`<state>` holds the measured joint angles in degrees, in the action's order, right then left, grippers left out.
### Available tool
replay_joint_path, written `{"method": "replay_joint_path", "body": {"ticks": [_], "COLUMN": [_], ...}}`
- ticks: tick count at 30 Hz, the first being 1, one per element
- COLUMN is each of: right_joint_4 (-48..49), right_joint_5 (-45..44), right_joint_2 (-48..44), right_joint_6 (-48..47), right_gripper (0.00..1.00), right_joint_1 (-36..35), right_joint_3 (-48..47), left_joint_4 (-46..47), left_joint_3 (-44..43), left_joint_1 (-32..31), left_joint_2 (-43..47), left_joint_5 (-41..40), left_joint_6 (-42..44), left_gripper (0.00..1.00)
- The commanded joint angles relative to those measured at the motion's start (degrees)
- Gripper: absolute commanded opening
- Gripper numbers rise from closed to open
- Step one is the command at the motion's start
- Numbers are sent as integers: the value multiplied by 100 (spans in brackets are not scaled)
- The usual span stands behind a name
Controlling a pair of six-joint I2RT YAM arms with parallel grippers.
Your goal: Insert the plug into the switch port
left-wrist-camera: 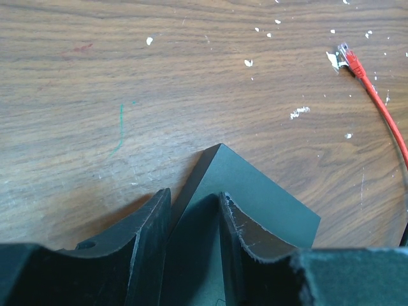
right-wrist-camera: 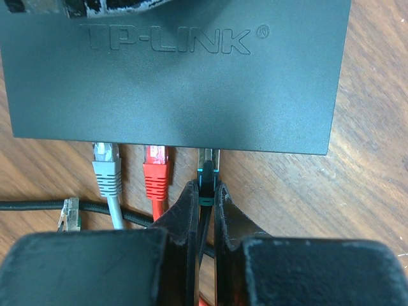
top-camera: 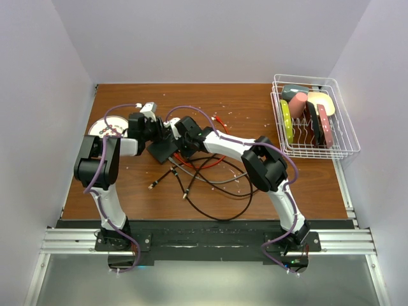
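R gripper (right-wrist-camera: 204,197) fingers pinched shut on black plug (right-wrist-camera: 207,171), plug axis in line w/ fingers. Plug tip at port (right-wrist-camera: 208,153), 3rd along box (right-wrist-camera: 178,83) near edge, beside red plug (right-wrist-camera: 155,173). Push straight toward box. L gripper (left-wrist-camera: 192,194) clamps box far corner.

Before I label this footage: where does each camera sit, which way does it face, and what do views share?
Top external: above and behind the robot, facing down on the table; left arm and right arm show whole, left gripper and right gripper meeting at the switch.
Left wrist: on the left arm, looking down past its fingers around the switch's corner.
Right wrist: on the right arm, looking along its fingers pinching the plug at the switch's port edge.
All three share the switch.
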<state>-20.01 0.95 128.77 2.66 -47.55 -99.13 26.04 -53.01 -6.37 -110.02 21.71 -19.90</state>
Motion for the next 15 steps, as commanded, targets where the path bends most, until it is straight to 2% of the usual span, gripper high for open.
{"method": "replay_joint_path", "body": {"ticks": [1, 15], "right_joint_4": [1825, 1764], "right_joint_5": [274, 634], "right_joint_2": [-89, 315], "right_joint_6": [112, 42], "right_gripper": [0, 0], "right_joint_1": [0, 141], "right_joint_3": [-642, -1344], "left_joint_4": [-1110, -1356], "left_joint_3": [116, 72], "left_joint_1": [-277, -338], "left_joint_2": [-354, -442], "left_joint_5": [940, 1107], "left_joint_6": [-128, -75], "left_gripper": [30, 25]}}
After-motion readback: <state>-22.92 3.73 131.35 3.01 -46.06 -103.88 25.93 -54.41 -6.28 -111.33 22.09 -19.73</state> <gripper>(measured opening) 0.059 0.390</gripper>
